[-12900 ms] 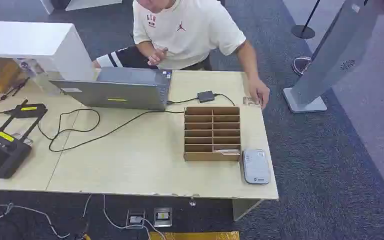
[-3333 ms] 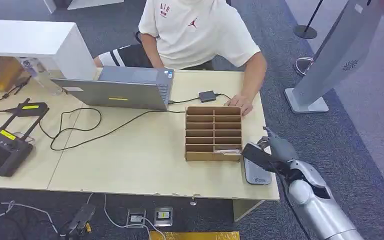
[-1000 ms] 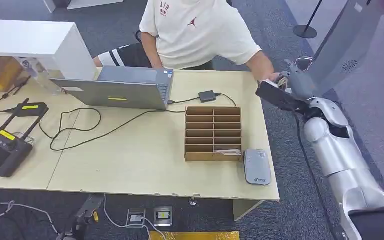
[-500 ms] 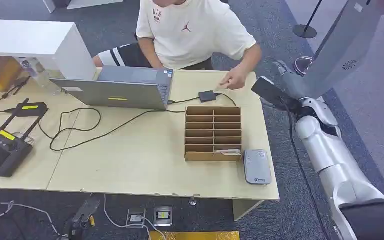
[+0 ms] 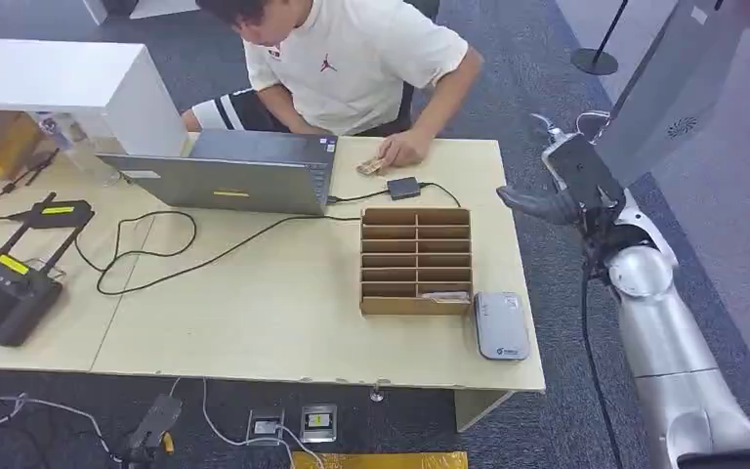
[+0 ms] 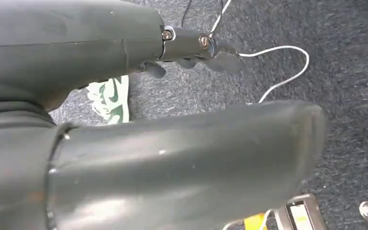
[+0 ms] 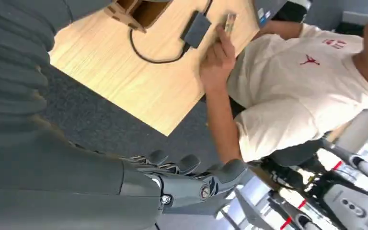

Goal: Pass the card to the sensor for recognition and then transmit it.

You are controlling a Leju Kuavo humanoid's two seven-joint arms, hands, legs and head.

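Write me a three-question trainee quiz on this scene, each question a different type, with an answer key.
1. True or false: the right robot hand holds the card.
2. Where is the card? A) in the divided box B) on the table by the person's hand C) on the sensor
3. Fill in: the sensor lies beside the ______.

Key: 1 false; 2 B; 3 box

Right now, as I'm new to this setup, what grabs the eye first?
The silver right arm rises beside the table's right edge, its right hand raised off the tabletop. Across the table a person presses a card down near the laptop. A wooden sorting box sits mid-table.
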